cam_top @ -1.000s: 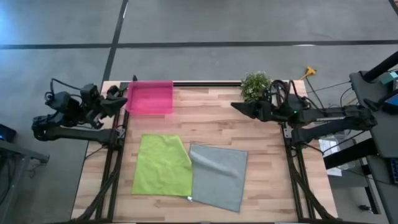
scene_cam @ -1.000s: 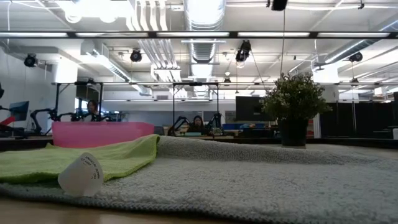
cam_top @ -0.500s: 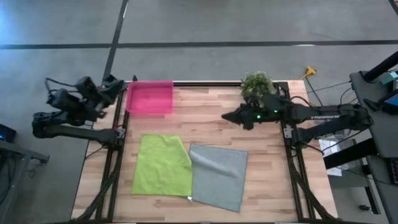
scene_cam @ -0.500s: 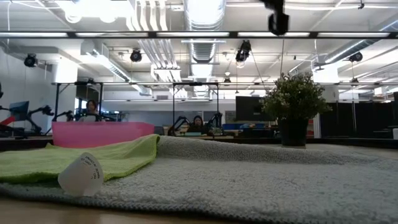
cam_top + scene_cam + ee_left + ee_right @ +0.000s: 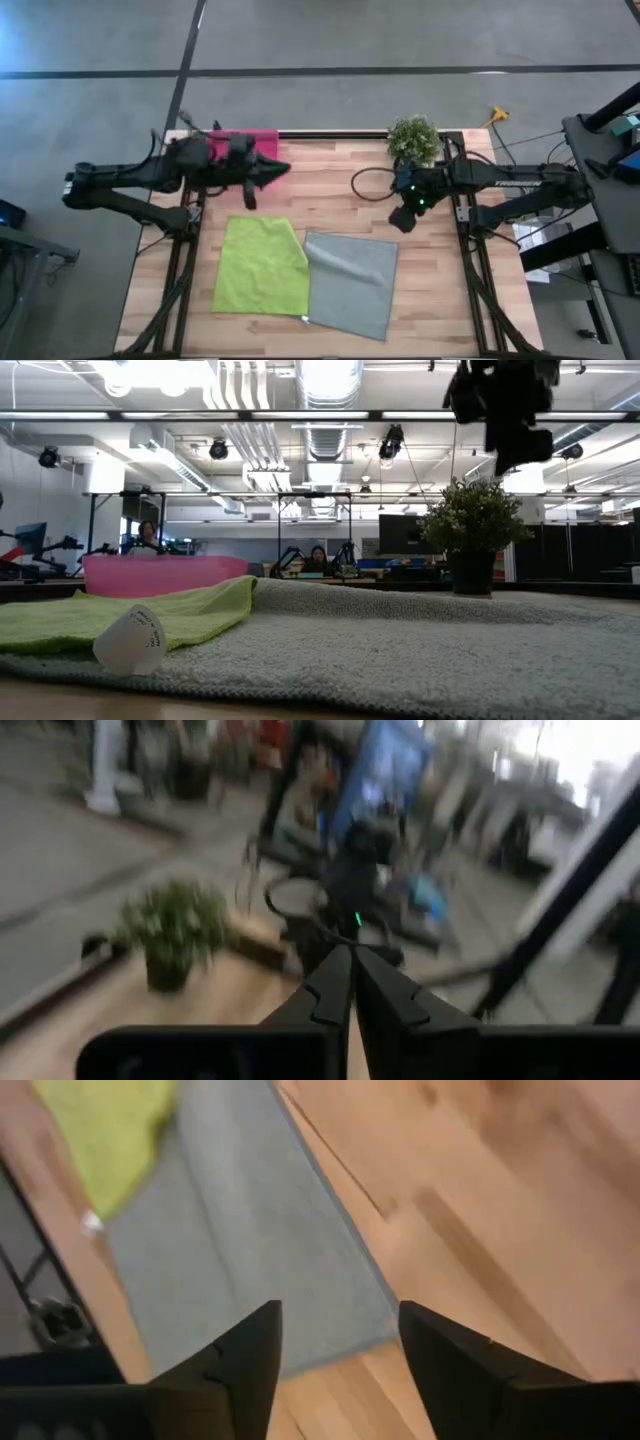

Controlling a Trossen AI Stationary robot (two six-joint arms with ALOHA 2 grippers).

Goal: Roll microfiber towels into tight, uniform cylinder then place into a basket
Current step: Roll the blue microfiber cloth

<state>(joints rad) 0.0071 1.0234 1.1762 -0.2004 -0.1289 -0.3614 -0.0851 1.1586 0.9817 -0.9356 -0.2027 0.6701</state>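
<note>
Two microfiber towels lie flat and unrolled on the wooden table, side by side: a lime green one (image 5: 260, 265) (image 5: 130, 615) and a grey one (image 5: 350, 283) (image 5: 230, 1230). The basket, a pink tray (image 5: 258, 137) (image 5: 160, 572), stands at the far left and is partly hidden under my left arm. My left gripper (image 5: 278, 168) (image 5: 350, 982) is shut and empty, level above the tray's right end. My right gripper (image 5: 405, 215) (image 5: 335, 1350) is open and slants down, well above the grey towel's far right corner.
A small potted plant (image 5: 412, 135) (image 5: 475, 530) stands at the far edge, close behind my right arm. A white tag (image 5: 130, 640) sticks out at the towels' near edge. Bare wood (image 5: 330, 195) lies between the tray, the plant and the towels.
My left gripper has swung from near the tray's left end toward the right, out over the pink tray. My right gripper has tipped from level to slanting down and has sunk toward the grey towel's far right corner. The towels have not moved.
</note>
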